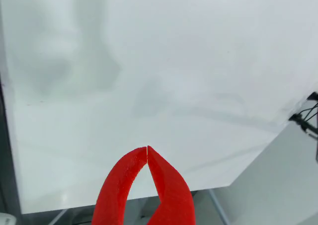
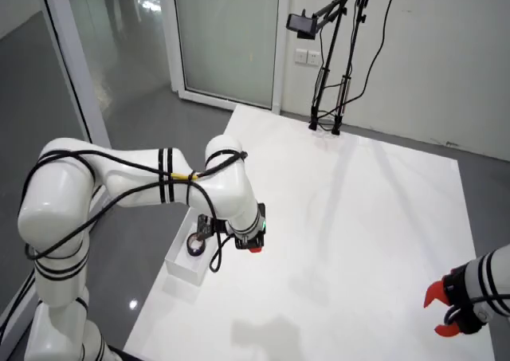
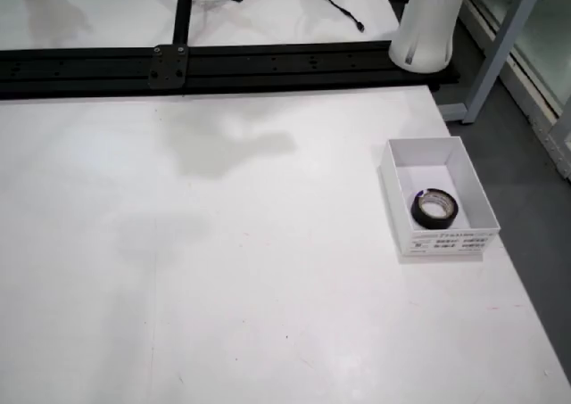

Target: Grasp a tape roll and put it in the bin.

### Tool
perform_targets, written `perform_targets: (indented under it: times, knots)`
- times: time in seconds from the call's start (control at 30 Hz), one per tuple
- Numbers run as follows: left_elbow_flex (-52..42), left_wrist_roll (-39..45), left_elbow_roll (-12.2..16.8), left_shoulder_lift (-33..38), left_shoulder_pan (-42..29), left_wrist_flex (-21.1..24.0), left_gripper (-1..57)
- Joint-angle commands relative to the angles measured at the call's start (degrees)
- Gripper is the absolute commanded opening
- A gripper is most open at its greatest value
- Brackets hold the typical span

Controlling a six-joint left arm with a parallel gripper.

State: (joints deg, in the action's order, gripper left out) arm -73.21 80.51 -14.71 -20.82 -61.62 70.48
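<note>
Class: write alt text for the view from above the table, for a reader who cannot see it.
A black tape roll lies inside a small white bin near the right edge of a white table. A black rail runs along the far side.

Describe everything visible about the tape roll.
The tape roll is a dark, black-looking ring with a paler inner core and an open centre. It lies flat on the floor of the white bin, toward the labelled front wall in the view from above, near that wall without clearly touching it. The side view shows it in the bin too. Nothing grips it; the red gripper is off to the side of the bin there.
</note>
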Motion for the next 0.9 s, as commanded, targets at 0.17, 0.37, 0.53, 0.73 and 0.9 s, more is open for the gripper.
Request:
perform_targets:
  times: [0.17, 0.37, 0.53, 0.73, 0.9]
  knots:
    - [-0.1, 0.0, -0.2, 0.1, 1.7, 0.0, 0.0]
    - [-0.1, 0.0, -0.1, 0.0, -3.4, 0.0, 0.0]
    - [-0.1, 0.0, 0.0, 0.0, -6.9, 0.0, 0.0]
    - [-0.1, 0.0, 0.1, 0.0, -8.6, 0.0, 0.0]
    - [-0.1, 0.0, 0.1, 0.0, -7.5, 0.0, 0.0]
